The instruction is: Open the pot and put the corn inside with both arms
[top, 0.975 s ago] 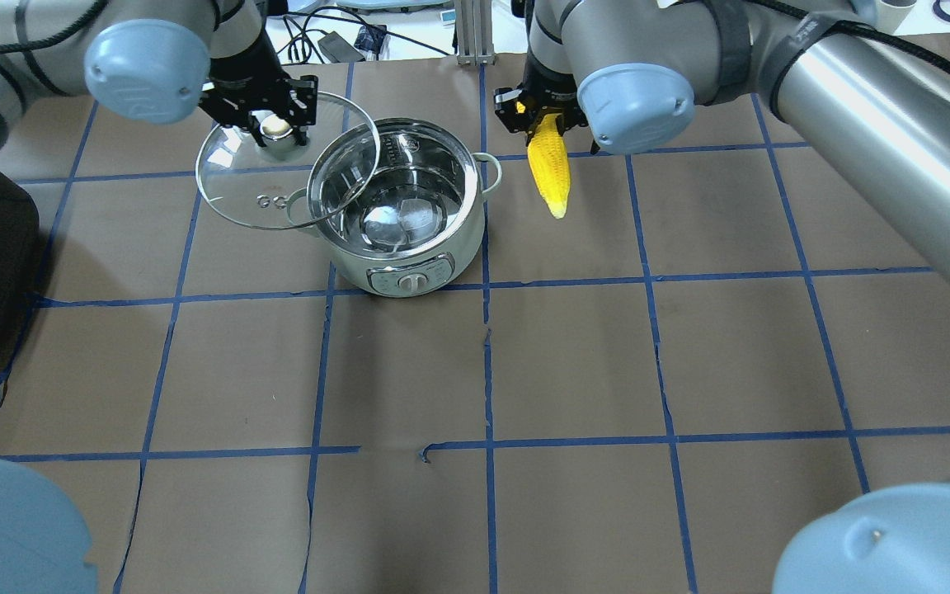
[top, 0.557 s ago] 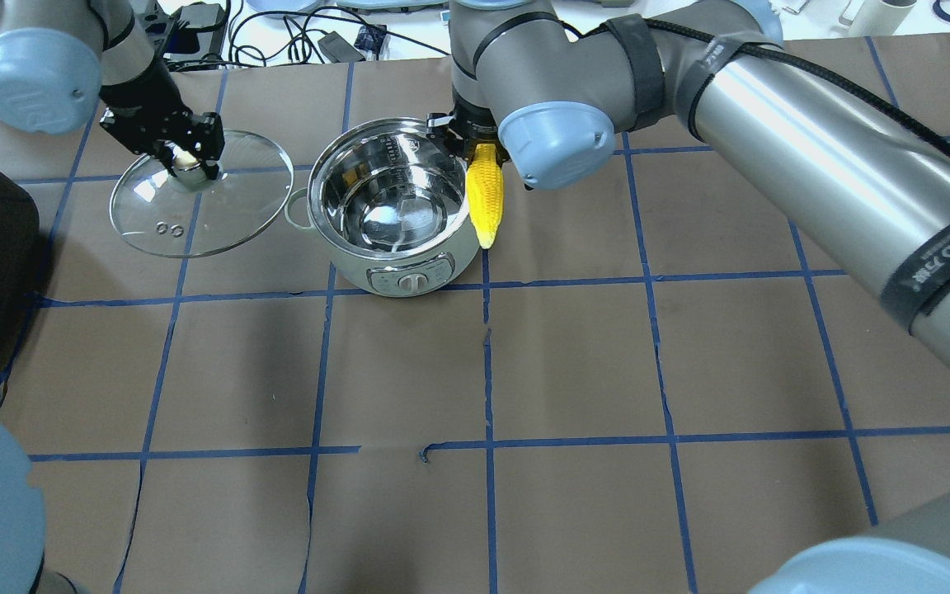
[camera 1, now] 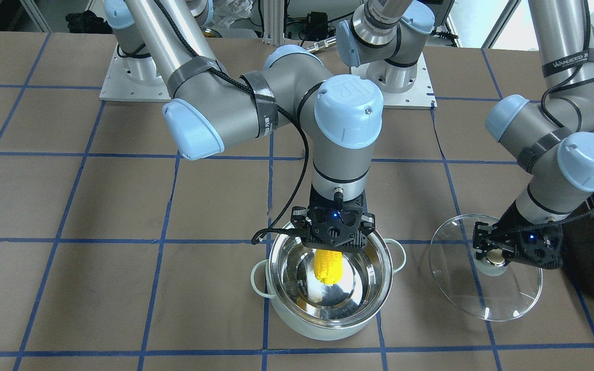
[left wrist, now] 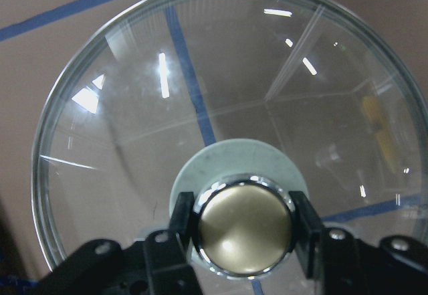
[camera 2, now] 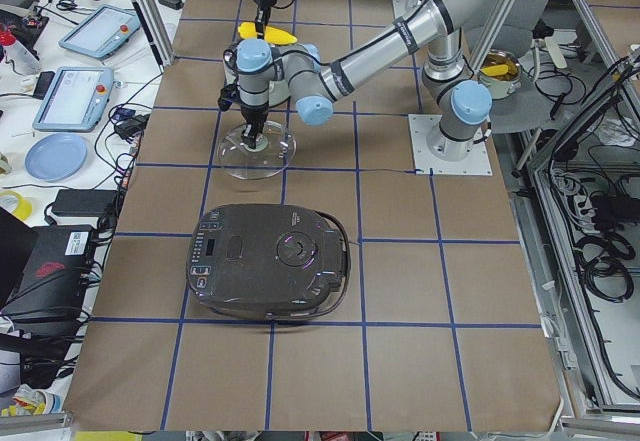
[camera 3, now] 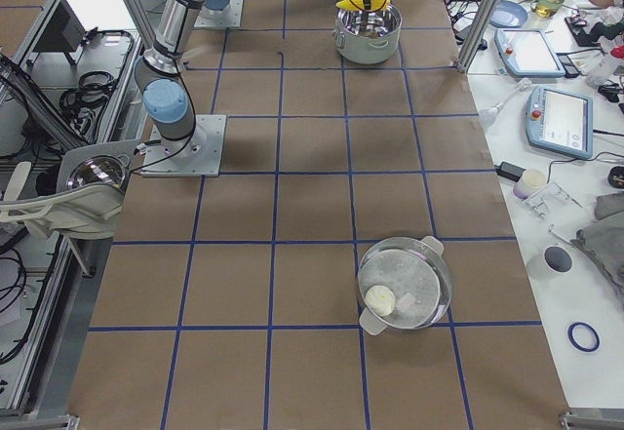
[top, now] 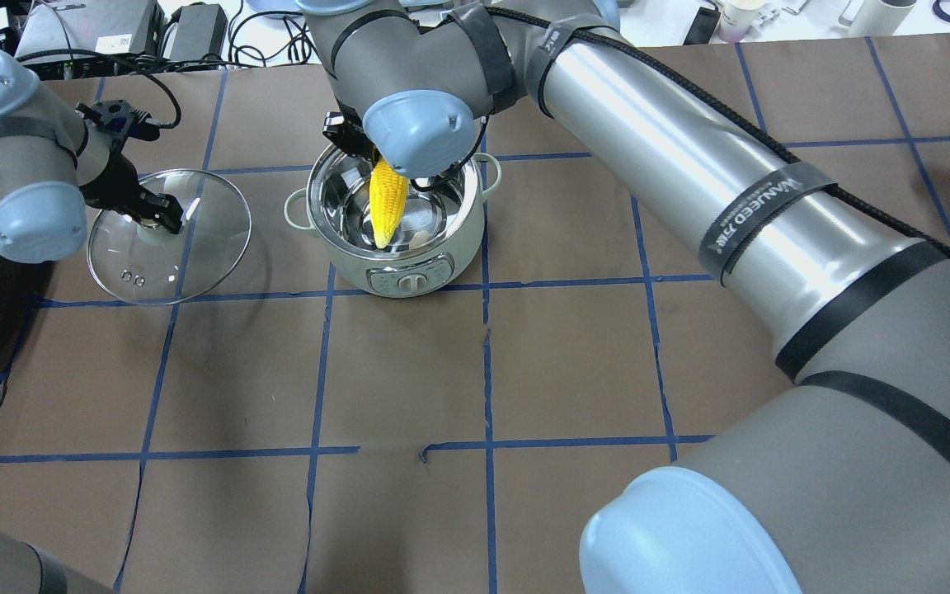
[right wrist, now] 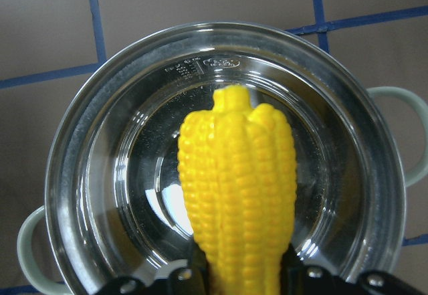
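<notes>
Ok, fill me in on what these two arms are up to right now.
The right tool holds the corn tip-down over the mouth of the open pot and has not yet released it. The left tool grips the glass lid by its knob, off to the pot's side, next to the black cooker.

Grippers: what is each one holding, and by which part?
Left gripper holds the glass lid by its knob; right gripper holds the corn by its upper end, over the pot.

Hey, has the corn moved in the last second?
Yes. In the overhead view the corn has gone left, from right of the pot to hanging over its open steel bowl.
</notes>
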`<state>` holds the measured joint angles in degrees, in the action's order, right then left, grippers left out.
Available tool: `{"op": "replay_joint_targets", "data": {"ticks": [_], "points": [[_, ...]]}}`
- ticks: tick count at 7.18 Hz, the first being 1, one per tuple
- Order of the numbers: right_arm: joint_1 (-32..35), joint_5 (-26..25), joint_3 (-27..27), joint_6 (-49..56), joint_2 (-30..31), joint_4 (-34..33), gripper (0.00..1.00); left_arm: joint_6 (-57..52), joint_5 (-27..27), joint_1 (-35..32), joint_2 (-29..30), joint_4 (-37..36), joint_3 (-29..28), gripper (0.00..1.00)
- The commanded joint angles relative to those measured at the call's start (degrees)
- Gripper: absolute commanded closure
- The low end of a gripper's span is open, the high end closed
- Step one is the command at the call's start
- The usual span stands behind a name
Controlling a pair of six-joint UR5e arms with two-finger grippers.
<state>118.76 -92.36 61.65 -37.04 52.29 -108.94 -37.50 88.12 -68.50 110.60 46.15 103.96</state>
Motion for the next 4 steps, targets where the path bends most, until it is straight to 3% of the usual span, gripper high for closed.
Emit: {"op": "replay_joint_targets", "data": {"ticks": [1,2,3,4], "points": [[0.33,-0.01,-0.66,-1.1,-2.27,-0.66,0.7,-2.56,-1.46,1.62,-0.12,-3.26,5.27,1.0],[0.33,0.25,-0.39,-2.41,-2.28,-0.66,0.31,-3.1,-1.9,3.36,-0.12,-4.39,6.51,1.0],[0.33,0.25,0.13,-2.86,-2.1,-0.66,0.06,-3.37,-2.86,3.72,0.14,-4.32,6.69,1.0],[0.33,0.34,0.14,-2.95,-1.84,-0.66,0.0,-3.37,-3.04,3.82,-0.03,-4.4,6.96,1.0]]}}
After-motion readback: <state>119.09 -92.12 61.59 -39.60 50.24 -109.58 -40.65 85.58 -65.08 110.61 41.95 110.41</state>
